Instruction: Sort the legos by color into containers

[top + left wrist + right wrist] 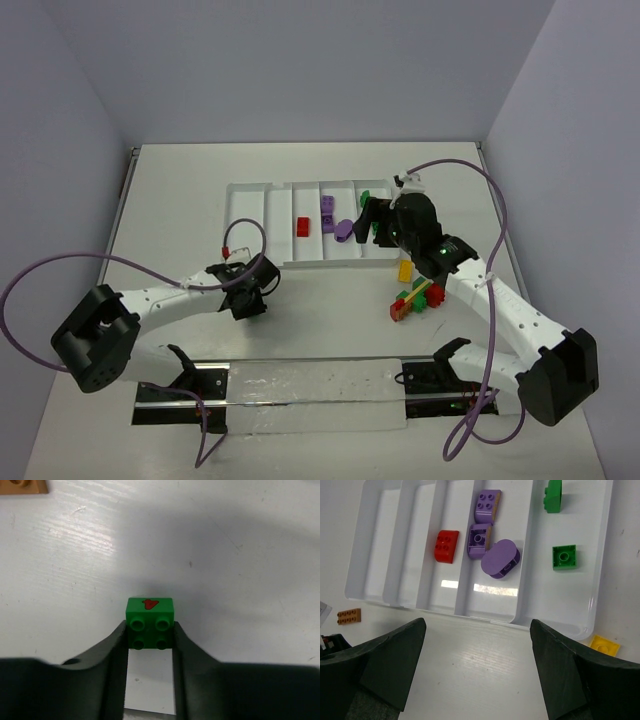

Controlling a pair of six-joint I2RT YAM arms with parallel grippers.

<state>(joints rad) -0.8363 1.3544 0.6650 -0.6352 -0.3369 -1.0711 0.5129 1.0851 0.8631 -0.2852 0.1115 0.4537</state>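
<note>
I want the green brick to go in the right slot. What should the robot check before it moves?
1. Left gripper shut on green brick: ok.
2. Brick centred between the fingers: ok.
3. Brick lifted off the table: cannot tell.
4. Green slot of the tray has room: ok. It holds two green pieces, with bare floor left.
5. Path to that slot free: not ok. The open right gripper hangs at the tray's near edge.
</note>
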